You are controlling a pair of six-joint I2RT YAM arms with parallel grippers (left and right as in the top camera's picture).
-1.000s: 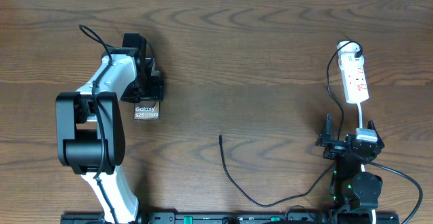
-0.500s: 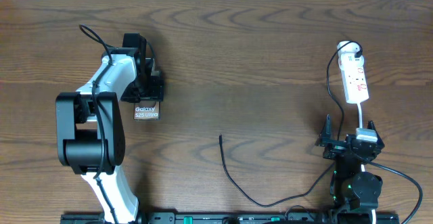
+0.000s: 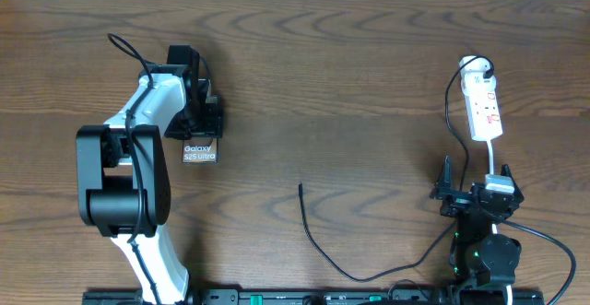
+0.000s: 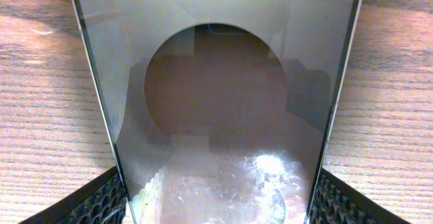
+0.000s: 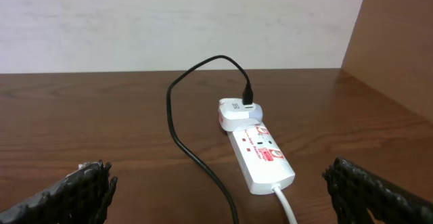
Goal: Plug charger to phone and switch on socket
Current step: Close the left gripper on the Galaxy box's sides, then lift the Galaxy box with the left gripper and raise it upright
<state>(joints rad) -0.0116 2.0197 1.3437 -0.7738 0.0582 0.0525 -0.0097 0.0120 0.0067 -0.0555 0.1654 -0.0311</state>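
The left gripper (image 3: 206,123) clasps the phone (image 3: 200,153) by its two long edges; the right gripper (image 3: 475,193) gapes wide, holding nothing.

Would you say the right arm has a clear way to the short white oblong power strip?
Probably yes: the right tool stands open facing the white power strip across bare wooden tabletop; only the thin black charger cable and the strip's white cord curve alongside.

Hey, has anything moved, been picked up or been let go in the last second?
Nothing visibly changed. The left gripper stays closed around the phone, the right gripper stays open short of the socket, and the charger cable lies loose on the table.
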